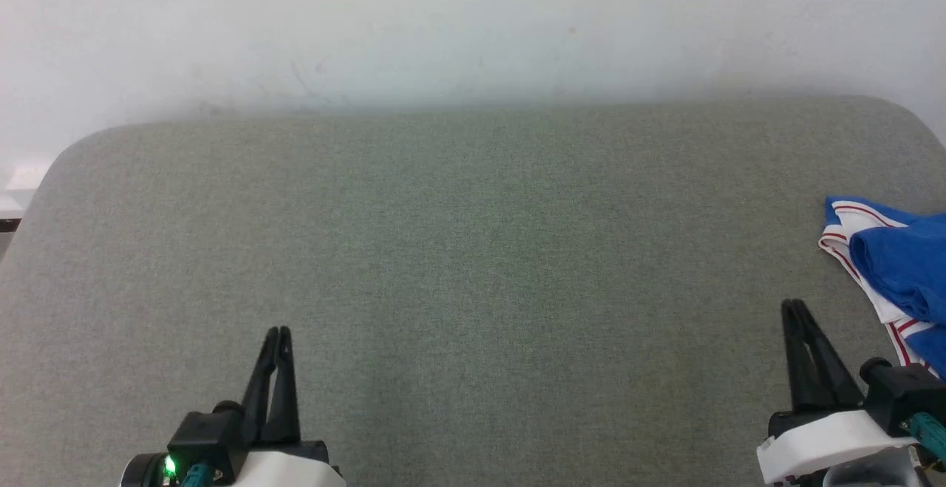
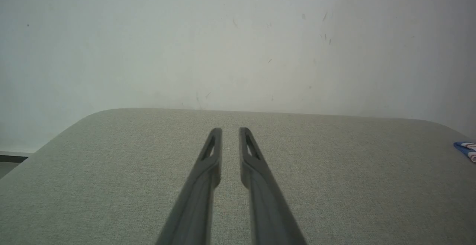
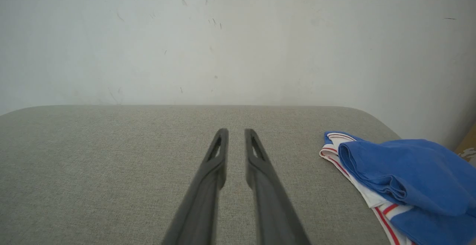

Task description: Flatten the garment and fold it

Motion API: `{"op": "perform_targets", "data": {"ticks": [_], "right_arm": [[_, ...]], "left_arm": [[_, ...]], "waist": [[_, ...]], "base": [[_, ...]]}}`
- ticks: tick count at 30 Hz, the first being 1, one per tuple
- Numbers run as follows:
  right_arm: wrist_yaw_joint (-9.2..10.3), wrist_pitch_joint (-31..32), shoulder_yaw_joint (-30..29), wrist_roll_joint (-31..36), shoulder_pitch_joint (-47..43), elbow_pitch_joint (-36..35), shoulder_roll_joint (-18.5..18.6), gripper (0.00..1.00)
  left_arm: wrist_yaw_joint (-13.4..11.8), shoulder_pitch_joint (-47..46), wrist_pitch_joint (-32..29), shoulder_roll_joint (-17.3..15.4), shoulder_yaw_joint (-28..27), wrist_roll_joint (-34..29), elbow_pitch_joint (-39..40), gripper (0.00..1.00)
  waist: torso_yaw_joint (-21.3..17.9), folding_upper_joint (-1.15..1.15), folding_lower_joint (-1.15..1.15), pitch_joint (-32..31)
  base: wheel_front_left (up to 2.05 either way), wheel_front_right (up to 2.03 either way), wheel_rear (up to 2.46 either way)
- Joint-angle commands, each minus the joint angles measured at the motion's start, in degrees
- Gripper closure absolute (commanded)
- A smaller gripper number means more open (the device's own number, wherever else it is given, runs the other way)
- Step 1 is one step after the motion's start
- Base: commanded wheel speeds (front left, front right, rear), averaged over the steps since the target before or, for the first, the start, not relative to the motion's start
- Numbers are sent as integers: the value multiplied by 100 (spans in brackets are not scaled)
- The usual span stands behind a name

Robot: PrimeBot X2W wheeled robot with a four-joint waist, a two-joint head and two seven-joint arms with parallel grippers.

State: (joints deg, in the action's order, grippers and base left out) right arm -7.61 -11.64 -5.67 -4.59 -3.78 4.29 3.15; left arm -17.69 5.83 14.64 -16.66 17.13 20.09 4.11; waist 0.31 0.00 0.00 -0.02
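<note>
Left jaws: nearly together, with a slim gap at the tips and nothing between them. They are held well above the bare counter (image 1: 473, 250), well apart from the cloth.
Right jaws: same slim gap, gripping nothing. They are near the garment (image 1: 898, 265) but not touching it.
Garment position: bunched at the counter's right edge, blue body heaped over white, red-striped trim.
Step in hand (judged): reach and grasp, then drag the heap to the centre.
Method: I should spread my right jaws first and pinch 1 layer at the striped edge. My left then crosses for a 2nd corner.
Left wrist view: a sliver of the garment (image 2: 466, 149) at its right border.
Right wrist view: the rolled blue fold (image 3: 405, 170) overlying the trim, which the head view crops.
</note>
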Motion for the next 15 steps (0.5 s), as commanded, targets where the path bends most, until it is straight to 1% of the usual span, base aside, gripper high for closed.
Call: {"op": "perform_targets", "data": {"ticks": [1, 15], "right_arm": [[0, 12, 5, 5, 4, -5, 0, 100], [1, 143, 69, 56, 46, -53, -3, 100]], "left_arm": [[19, -6, -16, 15, -18, -22, -4, 100], [217, -72, -180, 169, -210, -247, -51, 100]], "waist": [[0, 0, 0, 0], [-4, 0, 0, 0]], "base": [[0, 0, 0], [0, 0, 0]]}}
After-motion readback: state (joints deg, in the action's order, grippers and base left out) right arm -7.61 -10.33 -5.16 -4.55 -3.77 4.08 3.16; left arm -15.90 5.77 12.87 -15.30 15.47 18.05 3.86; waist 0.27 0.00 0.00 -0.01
